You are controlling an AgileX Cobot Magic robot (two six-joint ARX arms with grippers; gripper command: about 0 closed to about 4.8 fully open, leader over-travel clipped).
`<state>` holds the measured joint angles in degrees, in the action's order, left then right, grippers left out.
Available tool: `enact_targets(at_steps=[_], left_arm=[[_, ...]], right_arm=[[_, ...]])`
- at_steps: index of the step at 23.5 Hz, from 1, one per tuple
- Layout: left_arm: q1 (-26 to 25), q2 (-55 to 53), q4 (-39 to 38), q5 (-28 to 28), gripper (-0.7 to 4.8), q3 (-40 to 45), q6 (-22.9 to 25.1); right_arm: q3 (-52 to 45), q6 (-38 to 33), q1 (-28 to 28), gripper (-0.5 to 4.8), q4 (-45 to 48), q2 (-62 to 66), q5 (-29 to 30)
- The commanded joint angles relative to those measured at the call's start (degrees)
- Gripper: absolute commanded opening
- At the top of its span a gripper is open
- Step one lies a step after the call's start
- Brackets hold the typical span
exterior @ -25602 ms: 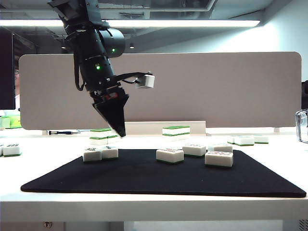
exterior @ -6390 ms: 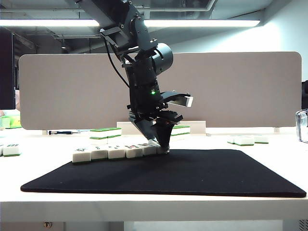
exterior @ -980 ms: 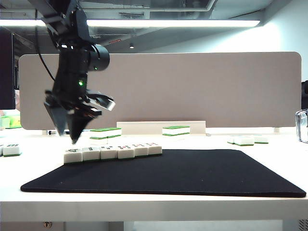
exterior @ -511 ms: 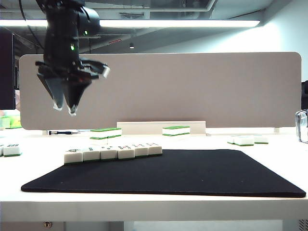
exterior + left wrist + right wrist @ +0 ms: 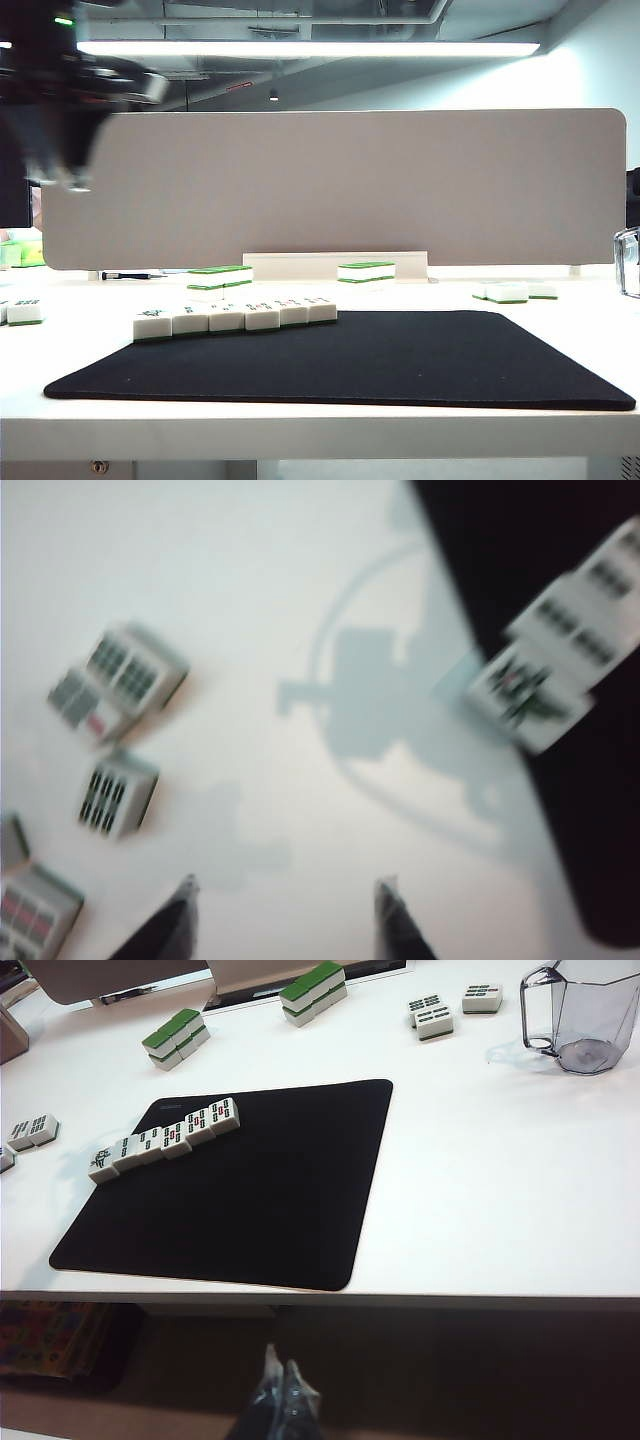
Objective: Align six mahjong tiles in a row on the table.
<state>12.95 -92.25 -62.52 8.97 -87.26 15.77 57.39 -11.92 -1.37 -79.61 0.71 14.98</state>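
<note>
Here the clear jug (image 5: 585,1015) held nothing visible. Left gripper (image 5: 285,920) hung high over the table (image 5: 560,300), jaws apart, empty; right gripper (image 5: 280,1380) hung closed above table height, out past the near edge.

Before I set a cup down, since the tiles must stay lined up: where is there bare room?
Most of the black rectangular mat is bare, from the row of six white mahjong tiles at its far-left corner across to its right edge. The white table between mat and clear plastic jug is bare too. Loose tiles crowd the left.
</note>
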Motion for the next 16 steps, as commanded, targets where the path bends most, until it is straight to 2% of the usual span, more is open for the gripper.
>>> enact_targets(at_steps=[1, 8, 10, 13, 16], left_arm=[[-3.2, 5.3, 0.9, -0.2, 2.22, 5.5, -0.1], [-7.7, 23.1, 10.4, -0.2, 2.22, 18.3, -0.4], [-7.7, 28.3, 10.5, -0.2, 2.23, 20.7, -2.4], [-7.7, 34.2, 8.7, -0.2, 2.22, 23.7, -8.7], [-7.7, 37.6, 6.4, 0.0, 2.22, 27.2, -10.0]], right_arm=[[0.1, 0.2, 0.0, -0.01, 0.4, -0.7, 0.2], [0.1, 0.2, 0.0, -0.01, 0.4, -0.7, 0.2], [0.1, 0.2, 0.0, -0.01, 0.4, -0.7, 0.1], [0.1, 0.2, 0.0, -0.01, 0.4, -0.7, 0.2], [0.1, 0.2, 0.0, -0.01, 0.4, -0.7, 0.1]])
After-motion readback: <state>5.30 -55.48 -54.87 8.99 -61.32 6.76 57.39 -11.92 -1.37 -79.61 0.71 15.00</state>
